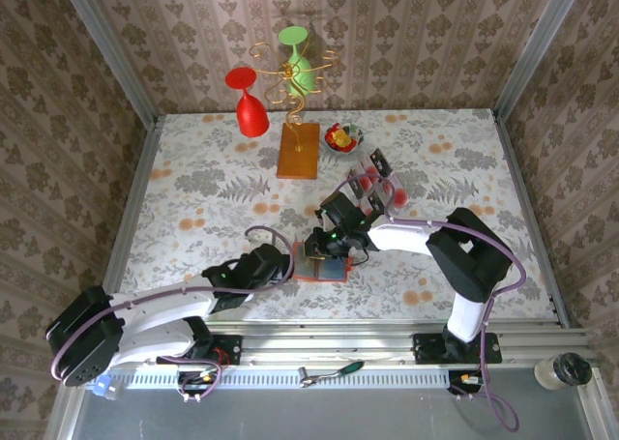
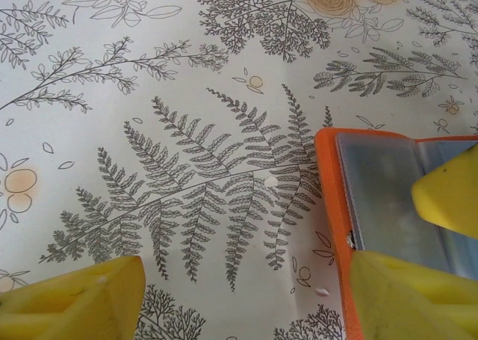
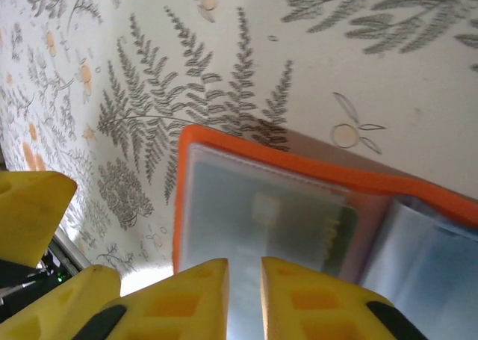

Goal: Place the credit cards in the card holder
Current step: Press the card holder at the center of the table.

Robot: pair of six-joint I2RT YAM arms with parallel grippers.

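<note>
Open card holder [image 1: 329, 271], long axis left-right

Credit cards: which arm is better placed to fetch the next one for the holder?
Right, probably. The credit cards lie just beyond the right claw, on its side of the table. The left claw, open, sits at the edge of the card holder, farther away.

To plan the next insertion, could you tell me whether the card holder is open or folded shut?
Open: the card holder lies spread, its grey-blue inner panels facing up.
</note>
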